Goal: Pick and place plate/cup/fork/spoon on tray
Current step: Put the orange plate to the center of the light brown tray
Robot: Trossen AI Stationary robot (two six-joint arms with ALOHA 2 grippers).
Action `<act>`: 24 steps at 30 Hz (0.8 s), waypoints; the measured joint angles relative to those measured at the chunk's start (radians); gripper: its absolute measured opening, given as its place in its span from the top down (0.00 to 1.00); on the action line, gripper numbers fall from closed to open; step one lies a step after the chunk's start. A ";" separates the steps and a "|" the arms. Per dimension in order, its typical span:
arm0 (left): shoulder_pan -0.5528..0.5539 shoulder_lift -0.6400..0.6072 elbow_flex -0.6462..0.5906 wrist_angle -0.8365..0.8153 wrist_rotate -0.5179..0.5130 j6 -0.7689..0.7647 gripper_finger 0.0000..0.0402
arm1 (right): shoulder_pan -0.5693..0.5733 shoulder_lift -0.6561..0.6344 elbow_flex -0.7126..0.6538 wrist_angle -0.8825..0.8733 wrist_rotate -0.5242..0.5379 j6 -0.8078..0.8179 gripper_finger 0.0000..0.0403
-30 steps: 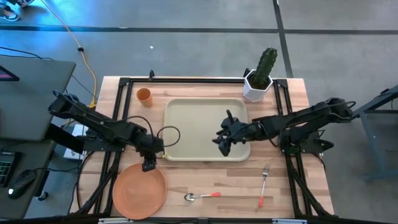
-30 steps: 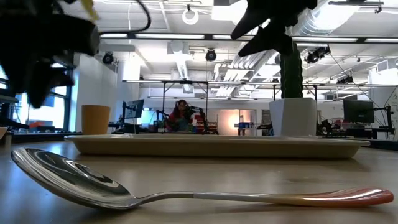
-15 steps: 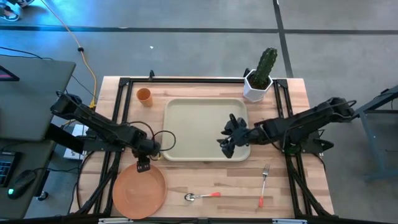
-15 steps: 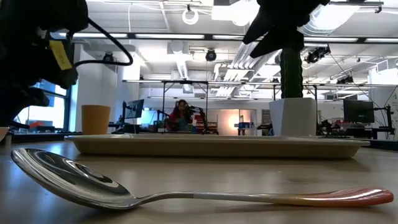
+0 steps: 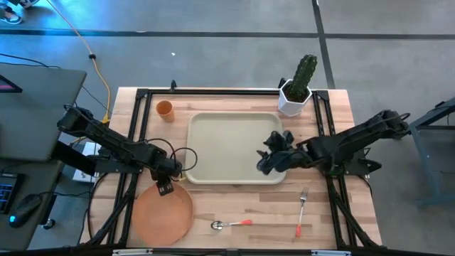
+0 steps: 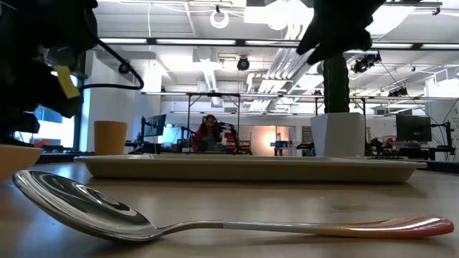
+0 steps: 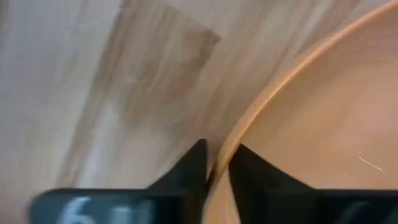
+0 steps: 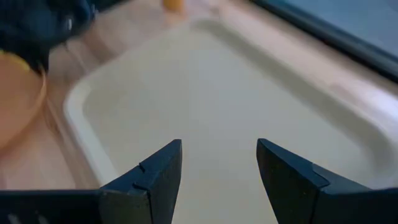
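Note:
The orange plate (image 5: pixel 162 220) lies at the table's near left. My left gripper (image 5: pixel 165 188) is at its far rim, shut on it. My right gripper (image 5: pixel 264 165) hangs open over the right part of the beige tray (image 5: pixel 227 146), with nothing between its fingers (image 8: pixel 158 180). Near the far left corner stands the small orange cup (image 5: pixel 164 109). The spoon (image 5: pixel 231 224) lies near the front edge, with its bowl toward the plate. The fork (image 5: pixel 301 212) lies to its right, tines toward the tray. My left gripper pinches the plate's far rim (image 7: pixel 222 149), one finger over the plate's inside and one outside it. The fingers come down from above, slanting from the far left. Seen from above, the plate lies about flat. I cannot tell whether its far edge is off the wood.
A white pot with a green cactus (image 5: pixel 297 89) stands at the far right corner, just beyond the tray. A black frame (image 5: pixel 213 91) runs round the tabletop. Bare wood (image 5: pixel 263 206) lies between the tray's near rim and the cutlery.
My left gripper has gone down and a little toward the table's left, onto the plate's far rim, which now sits between its fingers. The plate has shifted slightly toward the right. My right gripper, still open, has drifted over the tray toward the table's right edge.

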 joint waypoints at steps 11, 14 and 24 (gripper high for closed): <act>0.015 -0.179 0.069 0.187 0.027 -0.091 0.99 | -0.008 -0.318 0.000 -0.386 0.204 0.219 0.51; 0.022 -0.213 0.093 0.164 -0.055 -0.093 0.99 | -0.021 -0.357 0.000 -0.462 0.209 0.294 0.53; 0.242 -0.156 0.127 0.391 -0.489 -0.192 0.99 | -0.028 -0.327 0.000 -0.496 0.113 0.340 0.60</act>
